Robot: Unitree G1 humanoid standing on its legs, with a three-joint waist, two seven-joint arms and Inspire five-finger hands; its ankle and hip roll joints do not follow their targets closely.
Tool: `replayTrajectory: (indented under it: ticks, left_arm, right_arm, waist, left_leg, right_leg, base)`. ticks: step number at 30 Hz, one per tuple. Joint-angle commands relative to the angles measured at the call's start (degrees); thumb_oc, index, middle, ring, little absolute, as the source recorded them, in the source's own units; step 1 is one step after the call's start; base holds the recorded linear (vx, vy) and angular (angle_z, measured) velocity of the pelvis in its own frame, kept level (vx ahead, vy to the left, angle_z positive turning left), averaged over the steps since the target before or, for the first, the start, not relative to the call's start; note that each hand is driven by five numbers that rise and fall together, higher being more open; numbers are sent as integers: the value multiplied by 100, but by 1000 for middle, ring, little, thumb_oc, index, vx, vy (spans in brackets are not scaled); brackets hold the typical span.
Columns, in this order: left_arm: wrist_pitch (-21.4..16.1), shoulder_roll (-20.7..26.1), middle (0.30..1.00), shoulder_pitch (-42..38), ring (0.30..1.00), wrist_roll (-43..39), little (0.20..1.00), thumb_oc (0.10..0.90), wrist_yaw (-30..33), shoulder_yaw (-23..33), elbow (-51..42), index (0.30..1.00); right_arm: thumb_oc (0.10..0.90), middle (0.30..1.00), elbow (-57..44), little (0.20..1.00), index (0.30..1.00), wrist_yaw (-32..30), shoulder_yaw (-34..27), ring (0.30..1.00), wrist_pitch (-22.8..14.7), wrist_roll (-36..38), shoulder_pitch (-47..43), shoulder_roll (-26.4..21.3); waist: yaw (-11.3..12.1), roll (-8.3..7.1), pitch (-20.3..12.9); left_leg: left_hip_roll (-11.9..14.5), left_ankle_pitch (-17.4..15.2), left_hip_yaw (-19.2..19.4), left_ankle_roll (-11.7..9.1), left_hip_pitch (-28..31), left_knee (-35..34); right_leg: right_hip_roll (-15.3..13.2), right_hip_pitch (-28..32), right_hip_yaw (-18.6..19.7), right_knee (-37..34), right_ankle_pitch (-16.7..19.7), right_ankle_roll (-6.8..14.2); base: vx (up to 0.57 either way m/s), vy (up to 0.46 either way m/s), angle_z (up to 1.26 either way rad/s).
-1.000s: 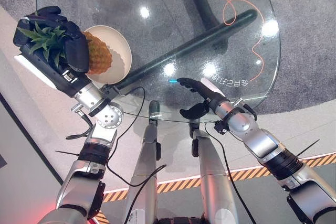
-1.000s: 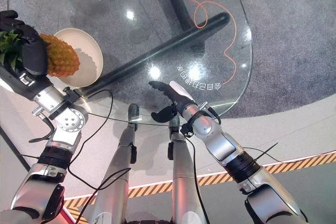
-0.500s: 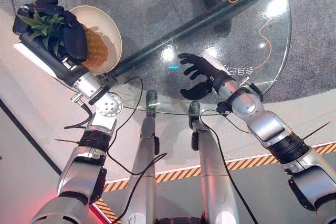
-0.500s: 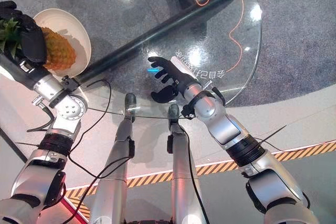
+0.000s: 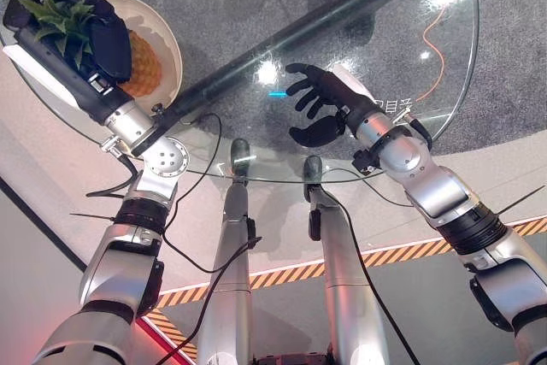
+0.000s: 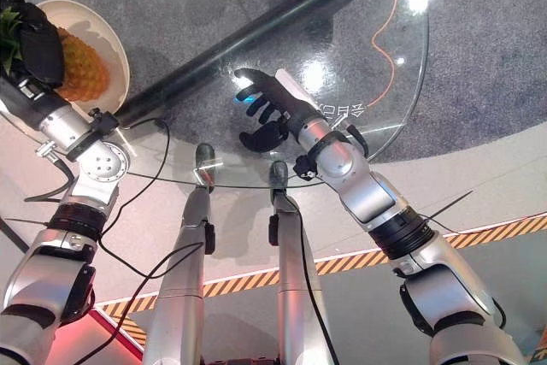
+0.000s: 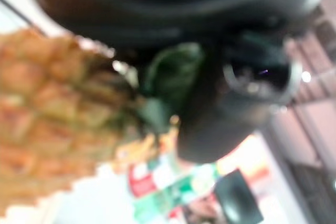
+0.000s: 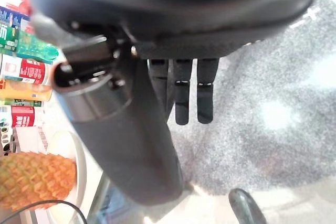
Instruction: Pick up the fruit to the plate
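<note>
Dark fingers (image 5: 107, 40) of the left hand (image 5: 81, 27) curl round the green leafy crown of an orange-brown pineapple (image 5: 141, 61), whose body lies over the cream round plate (image 5: 167, 36); contact between fruit and plate cannot be judged. The plate sits at the left edge of the round clear glass surface (image 5: 385, 40). Well apart, the right hand (image 6: 269, 108) hovers above the glass, fingers (image 8: 206, 95) straight and loosely spread, holding nothing. A black tubular base bar (image 5: 342, 6) shows beneath the glass, which bears a printed orange line.
</note>
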Motion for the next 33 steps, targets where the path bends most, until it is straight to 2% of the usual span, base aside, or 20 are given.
replayTrajectory:
  ticks: [1, 9, 16, 25, 33]
  left_arm:
    - [-192, 550, 300, -558, 300, 400, 200, 100, 583, 69, 33, 300]
    - [-114, 766, 300, -732, 300, 383, 200, 100, 713, 19, 156, 300]
    - [-113, 740, 300, -728, 300, 188, 200, 100, 600, 12, 204, 300]
    - [-393, 584, 300, -673, 300, -468, 200, 100, 386, 48, 423, 300]
    - [-364, 491, 300, -701, 300, -553, 200, 100, 146, 45, 507, 300]
  right_arm:
    - [800, 900, 67, 900, 900, 97, 289, 900, -32, 184, 291, 215]
    - [800, 900, 65, 900, 900, 131, 283, 900, -81, 215, 226, 98]
    - [800, 900, 44, 900, 900, 140, 267, 900, -81, 230, 231, 99]
    - [800, 900, 202, 900, 900, 44, 382, 900, -202, 326, 154, 191]
    - [800, 900, 296, 900, 900, -88, 508, 900, -301, 454, 12, 308]
  waist:
    - [72, -88, -136]
    - [54, -58, -136]
    - [56, -66, -136]
    - [66, -142, -136]
    - [90, -277, -136]
  left_leg:
    - [-590, -955, 326, 280, -108, 1120]
    - [-591, -971, 335, 267, -303, 1187]
    - [-604, -986, 324, 259, -400, 1242]
    - [-625, -984, 276, 238, -419, 1235]
    - [-638, -942, 209, 238, -414, 1221]
  right_leg:
    - [240, -23, -363, -980, 874, 323]
    - [244, -222, -366, -911, 880, 314]
    - [244, -293, -362, -891, 892, 324]
    - [268, -281, -399, -945, 923, 338]
    - [308, -220, -466, -1005, 996, 353]
  base:
    - [0, 0, 0]
    - [-1, 8, 0]
    - [0, 0, 0]
    - [0, 0, 0]
    - [-8, -43, 3]
